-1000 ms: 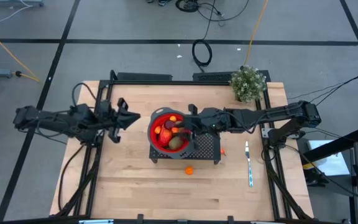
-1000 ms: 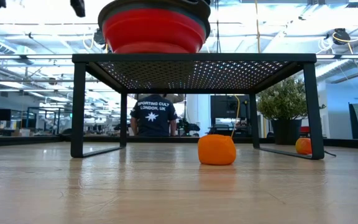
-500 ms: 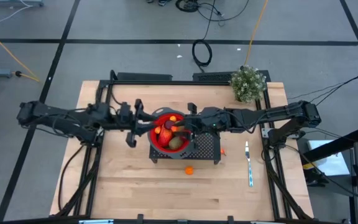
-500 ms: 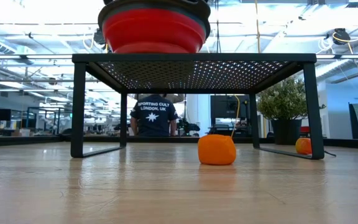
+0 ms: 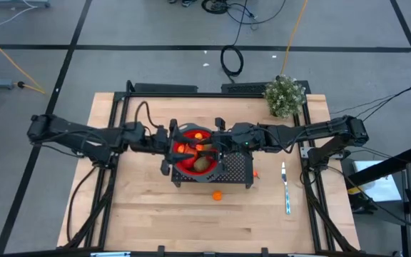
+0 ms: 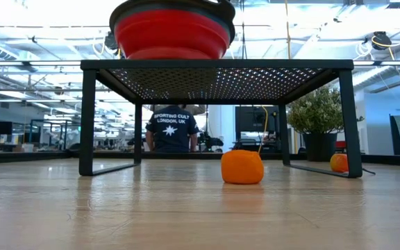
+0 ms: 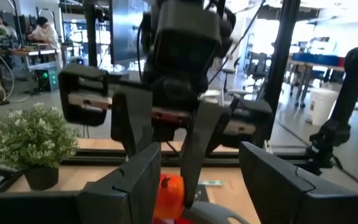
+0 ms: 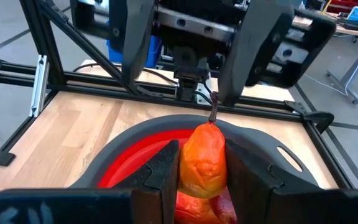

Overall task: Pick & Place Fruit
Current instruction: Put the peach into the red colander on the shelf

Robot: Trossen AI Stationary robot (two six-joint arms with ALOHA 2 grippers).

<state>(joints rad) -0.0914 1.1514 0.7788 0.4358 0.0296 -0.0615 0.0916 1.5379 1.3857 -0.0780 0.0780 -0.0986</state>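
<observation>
A red bowl [image 5: 188,165] with a grey rim stands on a black mesh rack [image 5: 235,168] at the table's middle. In it lie a brown oval [image 5: 203,163], an orange ball [image 5: 199,135] and red pieces [image 5: 183,149]. My right gripper [image 5: 207,148] reaches over the bowl from the right, shut on a long orange-yellow fruit [image 8: 202,163]. My left gripper [image 5: 168,150] faces it at the bowl's left rim, open and touching nothing. One orange ball [image 5: 217,194] rests on the table before the rack; a smaller one [image 5: 255,173] sits at the rack's right. My right gripper pinches the orange-yellow fruit's two sides [image 8: 190,168] between its two fingers [image 8: 164,177]. The fingers come nearly level from the table's right. The fruit's stem [image 8: 215,112] sticks out past the fingertips. The fruit is over the bowl's inside; whether it touches the pieces below, I cannot tell.
A potted plant [image 5: 285,95] stands at the far right corner. A thin utensil [image 5: 285,187] lies near the right edge. The wood in front of the rack [image 6: 186,208] holds only the orange ball [image 6: 242,167]. A person stands in the room beyond the table [image 6: 171,128].
My left gripper has moved toward the table's right, from well left of the rack up to the bowl's left rim, and has opened. The right gripper and its fruit have stayed over the bowl.
</observation>
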